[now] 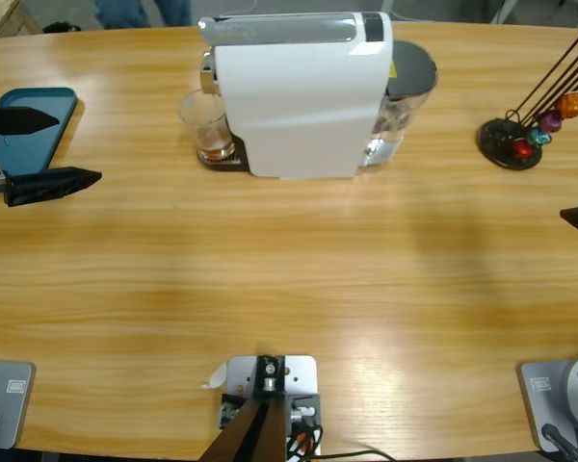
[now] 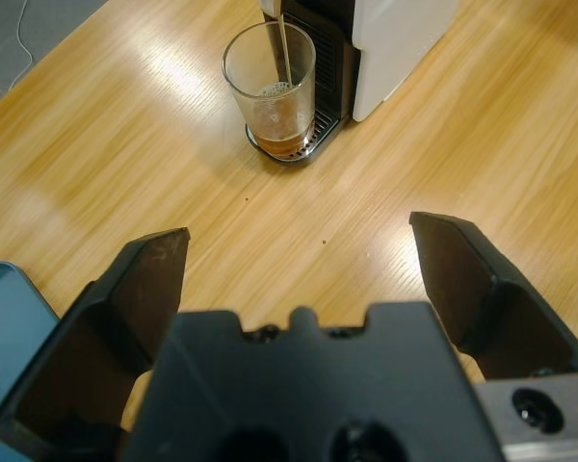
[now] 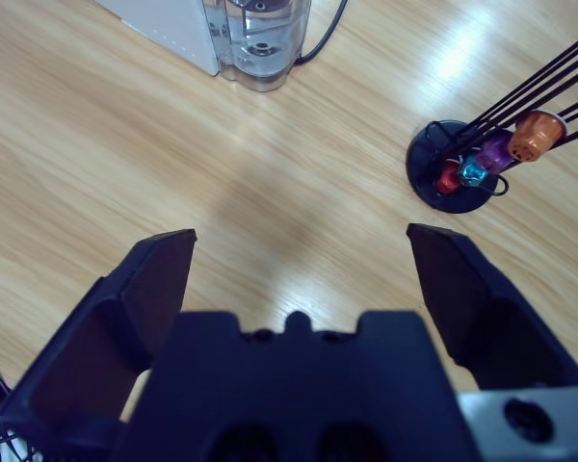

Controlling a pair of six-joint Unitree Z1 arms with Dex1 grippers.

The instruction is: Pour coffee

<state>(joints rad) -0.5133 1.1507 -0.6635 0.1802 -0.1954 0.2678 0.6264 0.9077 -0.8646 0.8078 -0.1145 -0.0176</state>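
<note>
A clear glass [image 2: 270, 91] stands on the drip tray of the white coffee machine [image 1: 299, 96], at its left side. A shallow layer of amber-brown coffee [image 2: 281, 144] lies in the glass [image 1: 207, 125], and a thin line runs from the spout down into it. My left gripper [image 2: 299, 231] is open and empty, well short of the glass; in the high view the left gripper [image 1: 77, 147] is at the table's left edge. My right gripper [image 3: 302, 236] is open over bare wood, empty, and shows only as a black tip at the high view's right edge.
A blue tray [image 1: 39, 135] lies under the left arm at the far left. A black capsule stand [image 1: 511, 144] with coloured capsules [image 3: 491, 154] is at the right. The machine's water tank [image 3: 260, 38] and cable [image 3: 328, 34] face right. A person's legs [image 1: 144, 12] stand beyond the table.
</note>
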